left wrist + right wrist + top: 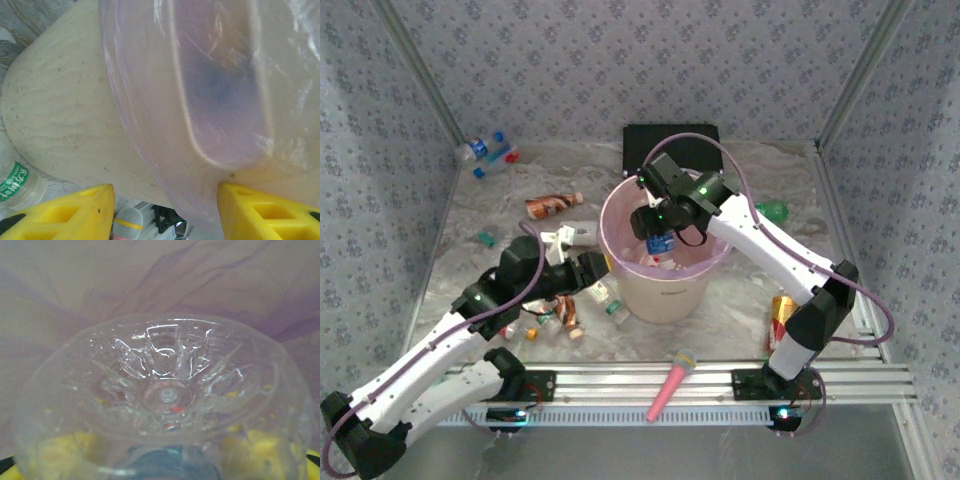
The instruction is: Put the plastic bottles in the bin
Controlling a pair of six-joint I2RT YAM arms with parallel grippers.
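Note:
The bin (665, 292) is a cream bucket lined with a pink bag, standing mid-table. My right gripper (658, 238) hangs over its mouth, shut on a clear plastic bottle (661, 243) with a blue label. In the right wrist view that bottle's ribbed base (165, 395) faces the camera, with the pink bag (150, 280) behind it. My left gripper (606, 282) is open, high by the bin's left outer wall (60, 115). Its yellow fingers (75, 212) stand apart with nothing between them. More bottles lie left of the bin: a brown one (553, 205) and a clear one (578, 232).
Small bottles (565, 320) lie under my left arm; one with a green label (15, 182) is beside the bin. More bottles (488, 150) sit in the back left corner, a green one (772, 211) on the right. A pink microphone (670, 385) lies in front, a black box (670, 140) behind.

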